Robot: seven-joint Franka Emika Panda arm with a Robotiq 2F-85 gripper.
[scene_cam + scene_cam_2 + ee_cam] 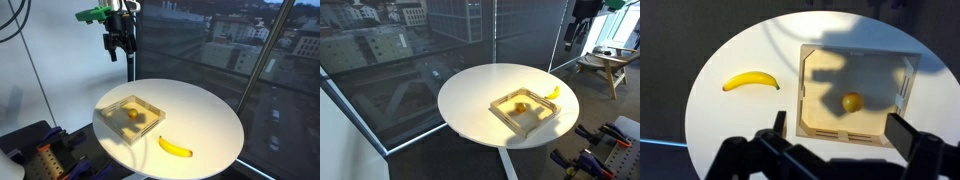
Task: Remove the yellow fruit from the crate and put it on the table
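Observation:
The yellow fruit [851, 102] lies inside the crate [807, 95], near the middle of its pale tan base. In both exterior views the fruit [133, 114] [521, 107] shows as a small yellow spot in the crate [112, 112] [542, 121] on the round white table [205, 110] [470, 95] [745, 125]. My gripper [119, 45] [572, 38] [841, 123] hangs high above the table, open and empty. In the wrist view its two dark fingers [902, 130] straddle the crate's near side from far above.
A banana [175, 148] [553, 91] [750, 81] lies on the table outside the crate. Glass walls with a city view surround the table. A wooden armchair [605, 63] stands off to one side, and a rack of equipment [40, 150] sits beside the table.

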